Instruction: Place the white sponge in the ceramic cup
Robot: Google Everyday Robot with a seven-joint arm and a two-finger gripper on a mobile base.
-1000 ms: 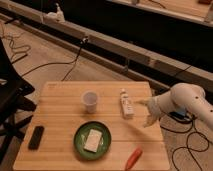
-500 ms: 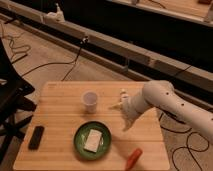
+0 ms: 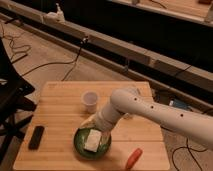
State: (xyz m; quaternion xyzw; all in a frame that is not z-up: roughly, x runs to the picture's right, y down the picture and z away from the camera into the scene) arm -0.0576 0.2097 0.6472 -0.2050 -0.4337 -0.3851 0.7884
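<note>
One white sponge (image 3: pixel 93 140), one ceramic cup (image 3: pixel 90 100), one green plate (image 3: pixel 79 143), one black remote-like device (image 3: pixel 36 137) and one orange-red carrot-like item (image 3: pixel 133 158) on the wooden table (image 3: pixel 60 107). Sponge: flat off-white rectangle lying on the plate. Gripper (image 3: pixel 92 122) over the plate's far edge, fingers apart, holding nothing.

A light wooden table (image 3: pixel 55 107) with a bamboo-strip top stands on a concrete floor. Taken from its middle, a white ceramic cup (image 3: pixel 90 100) stands at 12 o'clock, a green plate (image 3: pixel 77 142) at 6 o'clock, a flat black device (image 3: pixel 36 137) at 8 o'clock and an orange-red stick-like item (image 3: pixel 133 157) at 4 o'clock. The gripper (image 3: pixel 91 122) hovers, fingers spread, over the plate's far edge.
</note>
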